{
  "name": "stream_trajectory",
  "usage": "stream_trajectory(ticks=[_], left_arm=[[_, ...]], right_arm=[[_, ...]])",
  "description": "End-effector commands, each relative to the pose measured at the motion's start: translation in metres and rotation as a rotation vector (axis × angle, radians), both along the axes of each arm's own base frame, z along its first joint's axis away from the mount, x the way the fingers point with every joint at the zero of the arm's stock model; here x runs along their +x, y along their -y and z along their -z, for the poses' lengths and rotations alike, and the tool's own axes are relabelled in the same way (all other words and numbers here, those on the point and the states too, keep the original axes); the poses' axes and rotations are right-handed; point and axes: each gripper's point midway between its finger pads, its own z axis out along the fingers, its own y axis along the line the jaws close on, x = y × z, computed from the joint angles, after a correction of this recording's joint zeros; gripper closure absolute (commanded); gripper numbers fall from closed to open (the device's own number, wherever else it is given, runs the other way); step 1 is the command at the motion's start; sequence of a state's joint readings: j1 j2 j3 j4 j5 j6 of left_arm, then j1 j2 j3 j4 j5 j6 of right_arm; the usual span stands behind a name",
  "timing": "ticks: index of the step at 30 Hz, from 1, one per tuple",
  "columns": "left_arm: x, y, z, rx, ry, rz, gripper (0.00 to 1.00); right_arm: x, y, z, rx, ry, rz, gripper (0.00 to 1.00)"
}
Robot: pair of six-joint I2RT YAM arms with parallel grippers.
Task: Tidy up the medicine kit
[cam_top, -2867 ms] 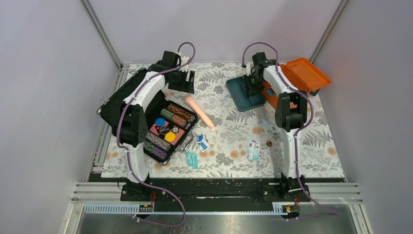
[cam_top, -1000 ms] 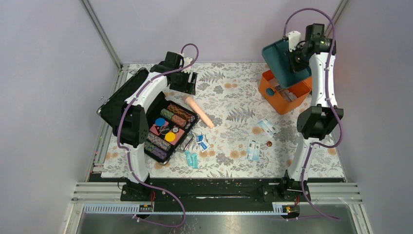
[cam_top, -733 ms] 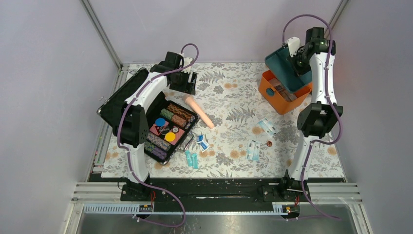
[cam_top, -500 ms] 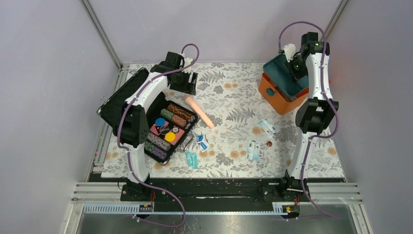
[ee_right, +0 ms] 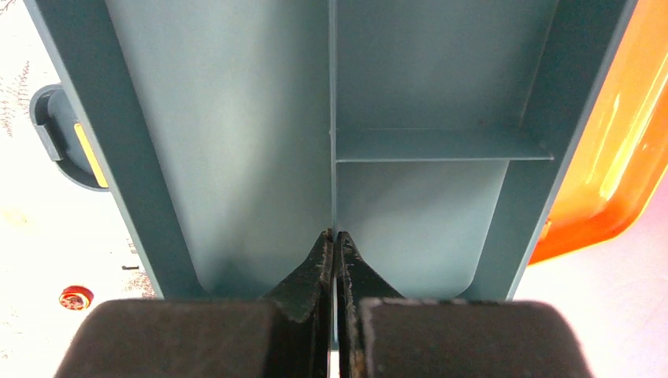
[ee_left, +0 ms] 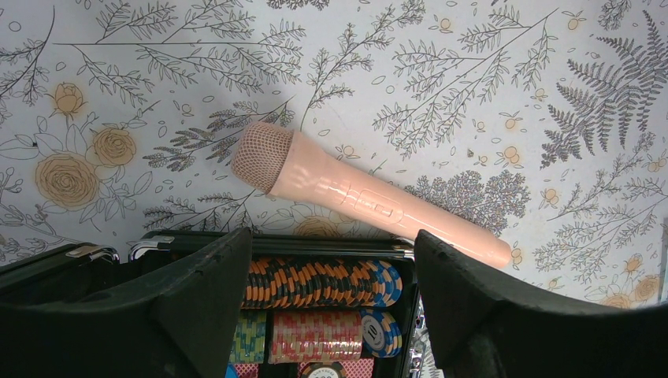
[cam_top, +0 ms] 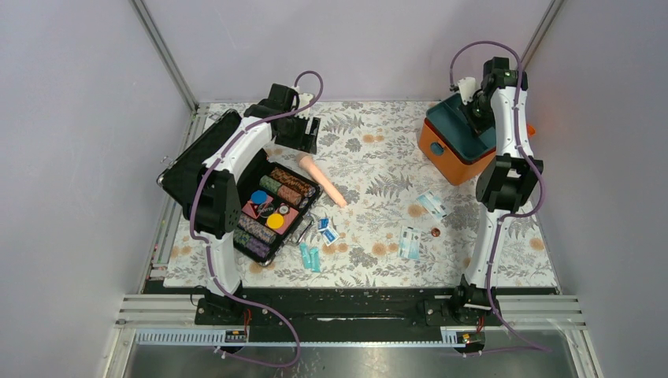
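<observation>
change, teal tray: a second ago the teal tray [cam_top: 459, 126] hangs tilted high over the box; now it is down in the top of the orange medicine kit [cam_top: 447, 156], near level. Fully seated or not, cannot tell.
change, longer back: about three seconds ago the teal tray lies on the table [cam_top: 370, 169] left of the kit.
change, left arm: none, same spot throughout.
kit place: far right corner of the table, well apart from the black chip case [cam_top: 272, 209].
right wrist only: right claw [ee_right: 335, 252] pressed together on the teal tray's [ee_right: 236, 157] centre divider wall; cross wall splits the right half; orange lid [ee_right: 610, 150] at right, teal latch [ee_right: 59, 134] at left.
left wrist only: left claw [ee_left: 331, 244] spread wide, holding nothing, above the peach mic-shaped toy [ee_left: 362, 197] and the case's chip rows.
top only: loose packets [cam_top: 432, 205] on the table between the case and the kit.
right arm pose: reaches up and far, wrist bent down over the kit, right claw [cam_top: 476, 109] inside the teal tray.
left arm pose: stretched far, left claw [cam_top: 303, 130] hovers beyond the case's far end.
</observation>
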State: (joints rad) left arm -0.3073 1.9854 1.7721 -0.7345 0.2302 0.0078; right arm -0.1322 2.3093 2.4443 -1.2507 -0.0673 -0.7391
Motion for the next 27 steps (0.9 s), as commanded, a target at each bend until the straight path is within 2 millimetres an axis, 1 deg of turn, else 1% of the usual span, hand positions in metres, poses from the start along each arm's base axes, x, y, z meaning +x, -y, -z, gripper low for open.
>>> stream_trajectory(ticks=[1, 6, 13, 20, 24, 25, 27], left_arm=[[0.008, 0.002, -0.016, 0.007, 0.063, 0.007, 0.25], [0.008, 0.001, -0.015, 0.011, 0.062, 0.007, 0.25], [0.008, 0.002, -0.014, 0.013, 0.059, 0.01, 0.25], [0.007, 0.003, -0.014, 0.014, 0.061, 0.012, 0.25], [0.008, 0.002, -0.014, 0.018, 0.063, 0.01, 0.25], [0.007, 0.002, -0.014, 0.018, 0.061, 0.012, 0.25], [0.007, 0.002, -0.013, 0.018, 0.061, 0.011, 0.25]], right_arm=[[-0.007, 0.001, -0.005, 0.007, -0.018, 0.026, 1.0], [-0.011, -0.003, 0.001, 0.028, -0.045, 0.021, 1.0], [-0.019, -0.001, 0.009, 0.013, -0.089, -0.004, 1.0], [-0.016, -0.002, 0.015, 0.019, -0.092, 0.005, 1.0], [-0.016, 0.001, 0.026, 0.01, -0.118, 0.006, 1.0], [-0.017, 0.002, 0.028, 0.006, -0.123, 0.005, 0.99], [-0.017, 0.004, 0.032, -0.004, -0.135, 0.006, 0.91]])
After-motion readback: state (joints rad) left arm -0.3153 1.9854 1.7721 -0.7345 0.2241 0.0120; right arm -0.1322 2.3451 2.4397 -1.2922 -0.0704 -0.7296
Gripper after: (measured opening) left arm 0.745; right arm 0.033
